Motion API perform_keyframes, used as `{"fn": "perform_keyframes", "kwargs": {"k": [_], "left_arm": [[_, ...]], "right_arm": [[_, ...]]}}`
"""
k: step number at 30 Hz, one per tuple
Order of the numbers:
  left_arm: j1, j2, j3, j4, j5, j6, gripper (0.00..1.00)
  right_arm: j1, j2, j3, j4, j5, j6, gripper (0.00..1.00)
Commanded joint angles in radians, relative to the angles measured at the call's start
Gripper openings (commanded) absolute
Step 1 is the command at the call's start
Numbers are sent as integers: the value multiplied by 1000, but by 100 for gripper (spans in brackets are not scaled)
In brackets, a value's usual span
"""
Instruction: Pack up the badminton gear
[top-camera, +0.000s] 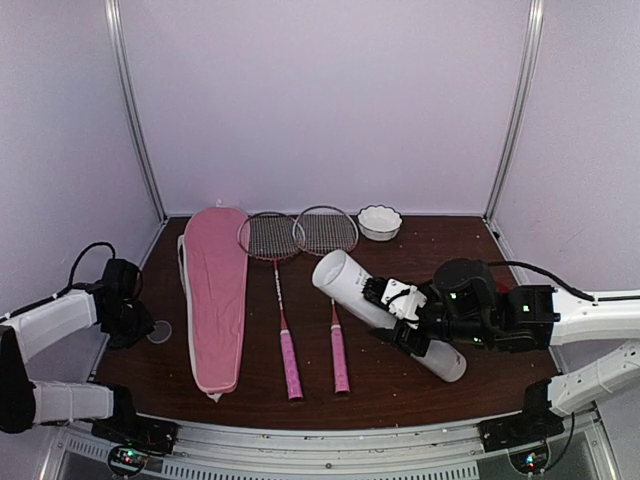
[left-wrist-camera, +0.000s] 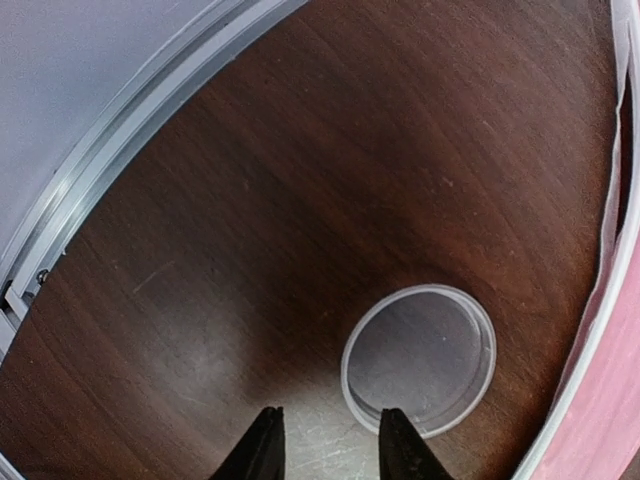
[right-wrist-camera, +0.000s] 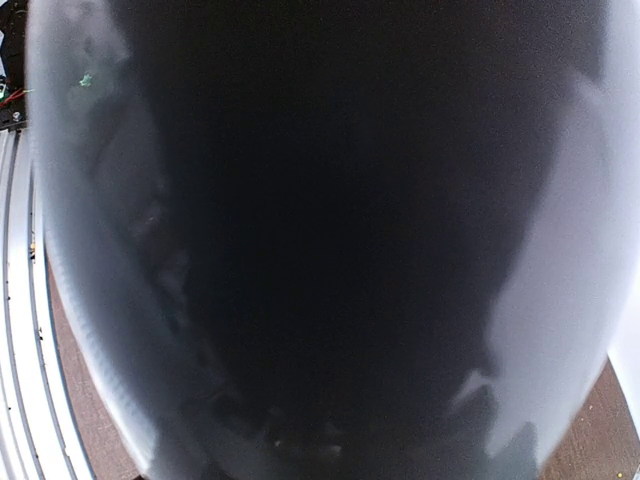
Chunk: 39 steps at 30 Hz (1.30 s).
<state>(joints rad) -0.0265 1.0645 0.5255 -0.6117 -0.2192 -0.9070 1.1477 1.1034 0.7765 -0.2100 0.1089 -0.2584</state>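
right of the pink fabric cover (top-camera: 215, 300) your right gripper (top-camera: 396, 315) is clamping the smooth white tube (top-camera: 340, 272); your left gripper (left-wrist-camera: 330, 442) is hovering half-open, gripping nothing

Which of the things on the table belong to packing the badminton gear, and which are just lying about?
Job: pink cover, left racket, right racket, white tube, clear round lid (probably the tube's).
Lying about: white scalloped bowl.
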Motion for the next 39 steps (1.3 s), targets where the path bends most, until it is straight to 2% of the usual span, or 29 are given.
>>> {"fn": "perform_keyframes", "kwargs": {"k": [1, 12, 18, 25, 32, 36, 39], "left_arm": [[34, 65, 0, 103, 23, 9, 33], [65, 223, 6, 214, 82, 30, 21], [65, 227, 9, 218, 86, 31, 1], [63, 165, 55, 209, 141, 83, 0], [-11, -2, 235, 156, 289, 264, 0], [-135, -24, 380, 140, 463, 420, 0], [-228, -48, 441, 238, 638, 476, 0]], "right_arm": [[3, -16, 5, 21, 5, 6, 27], [1, -29, 2, 6, 16, 13, 27], [2, -26, 5, 4, 19, 6, 26], [1, -39, 8, 12, 26, -15, 26], [3, -40, 20, 16, 19, -38, 26], [8, -31, 32, 22, 13, -53, 26], [11, -19, 45, 21, 6, -70, 26]]}}
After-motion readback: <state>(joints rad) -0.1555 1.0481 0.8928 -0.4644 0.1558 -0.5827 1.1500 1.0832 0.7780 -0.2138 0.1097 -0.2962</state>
